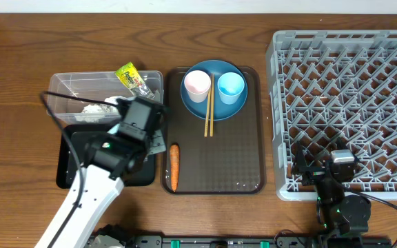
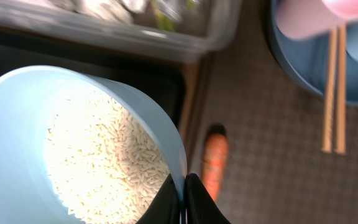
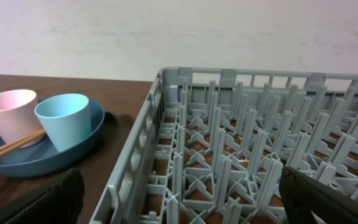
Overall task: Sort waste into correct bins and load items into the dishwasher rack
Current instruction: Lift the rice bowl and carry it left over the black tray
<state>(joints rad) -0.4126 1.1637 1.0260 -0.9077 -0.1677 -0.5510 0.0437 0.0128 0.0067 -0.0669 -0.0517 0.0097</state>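
You had the left gripper (image 2: 184, 186) clamped on the bowl's (image 2: 17, 124) rim, rice (image 2: 104, 162) inside, above the black tray (image 1: 71, 176) near the tabletop's front edge. Tipping the rice out likely came next. Your right gripper (image 3: 185, 202) sat open by the rack (image 1: 350, 103).

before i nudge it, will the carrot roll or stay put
The carrot is round and tapered, so a sideways push would probably roll it in a curve. It looks stiff and small, likely light. The tray's textured surface may slow it.
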